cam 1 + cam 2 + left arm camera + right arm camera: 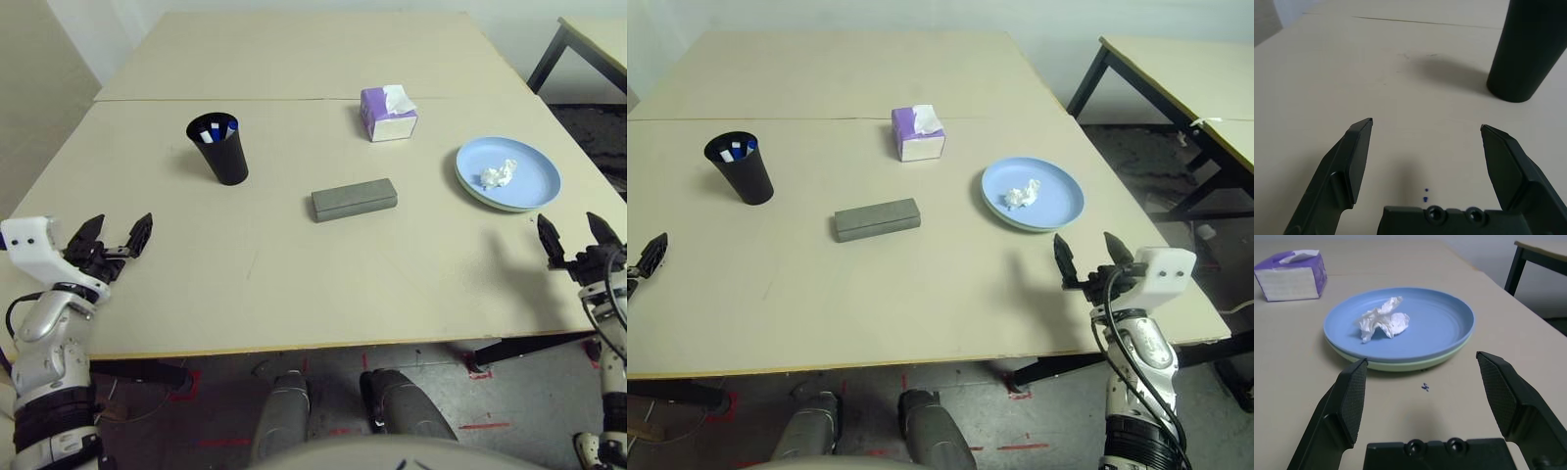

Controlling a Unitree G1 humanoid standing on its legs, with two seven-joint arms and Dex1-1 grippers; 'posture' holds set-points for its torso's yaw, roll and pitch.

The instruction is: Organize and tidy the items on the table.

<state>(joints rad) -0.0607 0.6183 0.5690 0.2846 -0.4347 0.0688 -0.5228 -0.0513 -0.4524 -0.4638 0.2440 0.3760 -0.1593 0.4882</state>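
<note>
Table [294,284]: pale beige top with a straight seam across its far part; a smaller black-legged table [1176,73] stands off to the right.
Head view, cup: a black cup [219,149] stands upright on the left side, with white and blue markers inside.
Head view, case: a grey glasses case [354,199] lies closed near the middle.
Head view, box: a purple tissue box [388,114] sits behind the case, just in front of the seam.
Head view, plates: a light blue plate [508,172] rests on a light green plate [1400,365] at the right, with a crumpled white tissue [498,174] on top.
Head view, arms: the left gripper [120,238] hovers at the left edge, the right gripper [1086,259] at the right, near the plates.
Left wrist view: fingers [1359,156] spread wide, nothing between them, the cup ahead.
Right wrist view: fingers [1354,396] spread wide and empty, facing the stacked plates.
</note>
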